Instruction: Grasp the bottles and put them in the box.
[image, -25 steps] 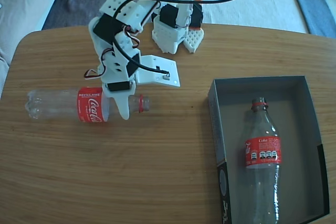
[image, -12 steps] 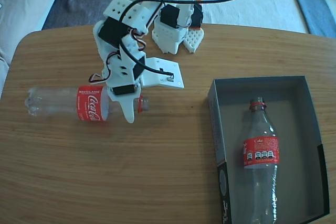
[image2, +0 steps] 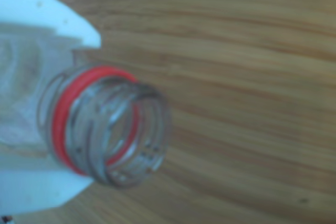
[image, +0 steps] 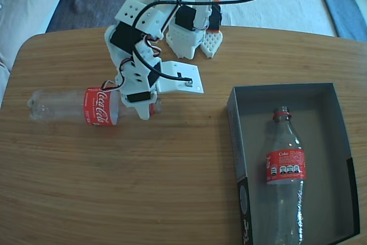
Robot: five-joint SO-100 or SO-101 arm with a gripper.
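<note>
Spreading across most of the fixed view, the light brown wood-grain worktop [image: 172,187] with rounded corners carries everything. On its right side sits the rectangular dark grey cardboard box [image: 234,142] with low walls and a grey floor, its long side running towards the bottom edge of the picture. Inside it lies a clear plastic Coca-Cola bottle [image: 285,187] with a red label band and a red neck ring, uncapped, mouth pointing away from the bottom edge and base near the box's lower wall.

At the upper middle, the white 3D-printed arm [image: 146,27] with black servo blocks and looping black cables reaches down and to the left from its base at the far edge of the worktop.

A second clear Coca-Cola bottle [image: 74,106] lies on its side at the left of the worktop — base to the left, neck to the right, red label near its middle. The white two-finger tool [image: 144,106] sits over its shoulder and neck, closing on this bottle. In the wrist view, white fingers [image2: 37,190] close in on the clear shoulder above and below — the red neck ring and threaded open mouth [image2: 113,124] jut out past them, blurred, with wood grain behind.
</note>
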